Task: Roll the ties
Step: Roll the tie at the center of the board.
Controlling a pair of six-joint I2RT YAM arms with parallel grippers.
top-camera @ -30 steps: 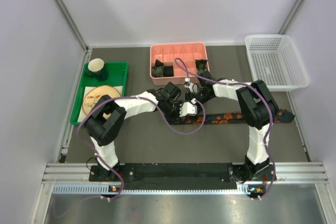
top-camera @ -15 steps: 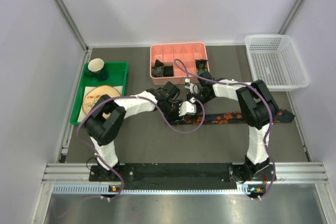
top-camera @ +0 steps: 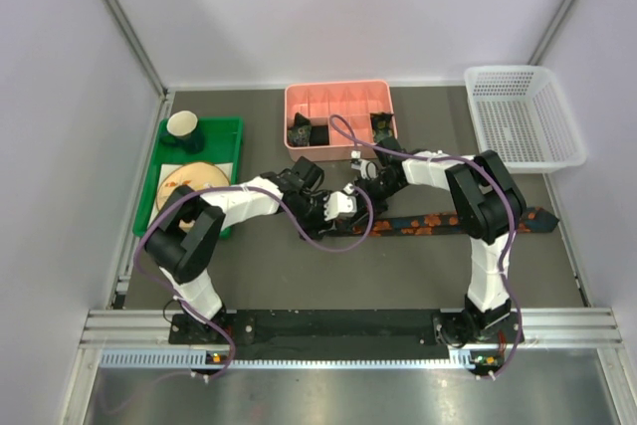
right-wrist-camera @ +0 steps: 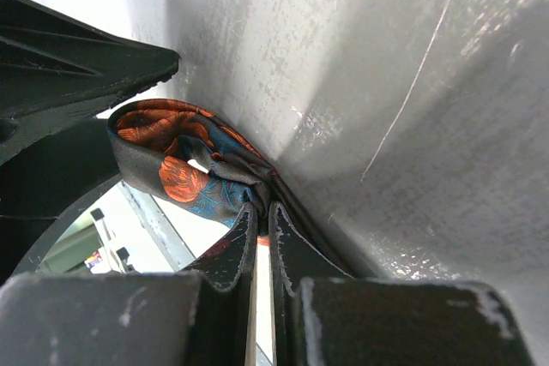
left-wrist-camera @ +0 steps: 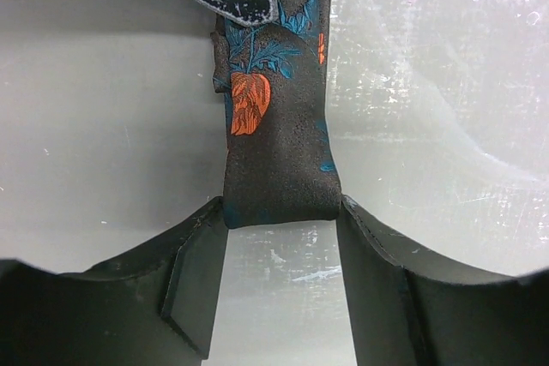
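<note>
Black-fingered left gripper (left-wrist-camera: 281,214) stands partly open, the end of the tie (left-wrist-camera: 279,152) lying between its jaws. Just right, the right gripper (right-wrist-camera: 264,212) pinches the folded fabric. The rest runs rightward along the bench (top-camera: 259,276).

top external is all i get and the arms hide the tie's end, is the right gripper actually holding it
Observer: Yes. The right wrist view shows the right gripper shut on the orange-flowered tie, with a folded loop of it bulging past the tips.
Operator: and the left one
Observer: The left gripper is open. Its fingers stand at either edge of the tie's flat end.
</note>
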